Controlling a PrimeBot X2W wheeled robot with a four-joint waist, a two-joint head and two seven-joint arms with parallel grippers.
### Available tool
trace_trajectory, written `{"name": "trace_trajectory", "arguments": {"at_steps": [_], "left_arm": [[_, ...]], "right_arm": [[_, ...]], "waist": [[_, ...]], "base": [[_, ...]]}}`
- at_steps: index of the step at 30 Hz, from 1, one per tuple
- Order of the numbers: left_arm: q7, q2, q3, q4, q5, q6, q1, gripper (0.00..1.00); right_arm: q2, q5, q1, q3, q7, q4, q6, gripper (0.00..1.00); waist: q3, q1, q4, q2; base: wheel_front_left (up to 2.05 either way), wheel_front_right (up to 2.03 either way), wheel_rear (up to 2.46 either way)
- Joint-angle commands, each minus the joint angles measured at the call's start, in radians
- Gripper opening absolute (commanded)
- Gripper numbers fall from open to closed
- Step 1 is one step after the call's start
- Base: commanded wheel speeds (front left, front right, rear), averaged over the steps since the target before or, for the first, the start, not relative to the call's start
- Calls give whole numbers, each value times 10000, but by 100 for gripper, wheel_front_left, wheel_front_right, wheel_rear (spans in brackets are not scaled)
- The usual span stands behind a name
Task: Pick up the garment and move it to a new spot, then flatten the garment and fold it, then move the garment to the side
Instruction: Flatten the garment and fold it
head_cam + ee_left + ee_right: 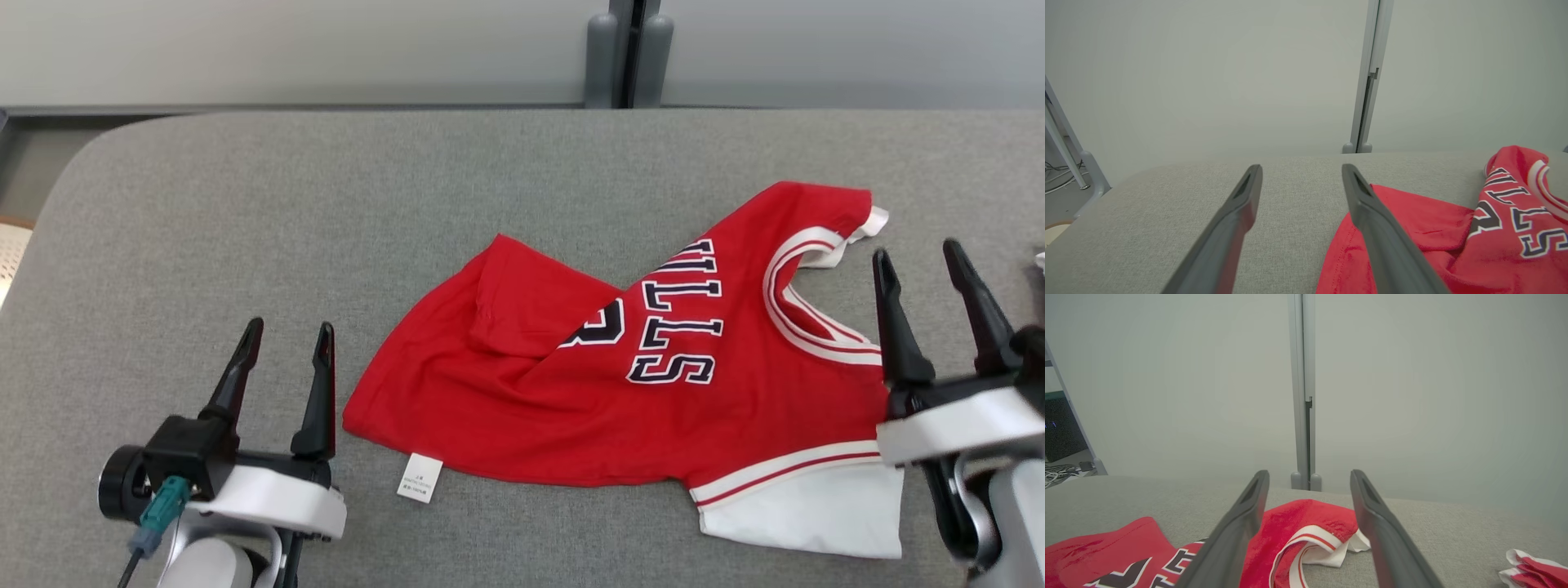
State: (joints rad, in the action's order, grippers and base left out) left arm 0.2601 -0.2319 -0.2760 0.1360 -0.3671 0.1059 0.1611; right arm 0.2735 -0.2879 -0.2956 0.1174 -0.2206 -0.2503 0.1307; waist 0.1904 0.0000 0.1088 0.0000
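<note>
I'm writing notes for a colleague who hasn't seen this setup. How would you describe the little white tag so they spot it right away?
Start at the grey table and find the red jersey lying crumpled across it. Follow the jersey's near hem toward the left gripper; the white tag pokes out from under that hem onto bare table. It is a tiny printed rectangle, unlike the broad white sleeve further right.

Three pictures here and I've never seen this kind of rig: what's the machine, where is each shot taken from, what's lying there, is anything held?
It is a two-armed robot. The wide shot comes from its head camera, looking down at a grey table. The other two come from cameras on its wrists, looking along the fingers. On the table lies a rumpled red jersey with white trim. The left gripper and right gripper both stand open, holding nothing. A second red-and-white cloth lies beyond the right gripper.
</note>
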Motion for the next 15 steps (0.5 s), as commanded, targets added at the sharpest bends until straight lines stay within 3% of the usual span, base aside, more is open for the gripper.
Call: {"name": "trace_trajectory", "arguments": {"at_steps": [1,8,15], "left_arm": [[-14,-113,14,-12,-35,94,-372,100],[-373,-337,-82,-252,-77,267,-1348,100],[-647,-542,-127,-524,-85,432,-1966,100]], "right_arm": [[-146,136,817,-240,295,533,0,100],[-857,434,3385,-894,1516,2543,0,100],[-1222,616,4646,-900,2270,3762,0,100]], "waist": [[-752,0,-233,0],[-1654,0,-424,0],[-2012,0,-610,0]], "base": [[0,0,0],[0,0,0],[0,0,0]]}}
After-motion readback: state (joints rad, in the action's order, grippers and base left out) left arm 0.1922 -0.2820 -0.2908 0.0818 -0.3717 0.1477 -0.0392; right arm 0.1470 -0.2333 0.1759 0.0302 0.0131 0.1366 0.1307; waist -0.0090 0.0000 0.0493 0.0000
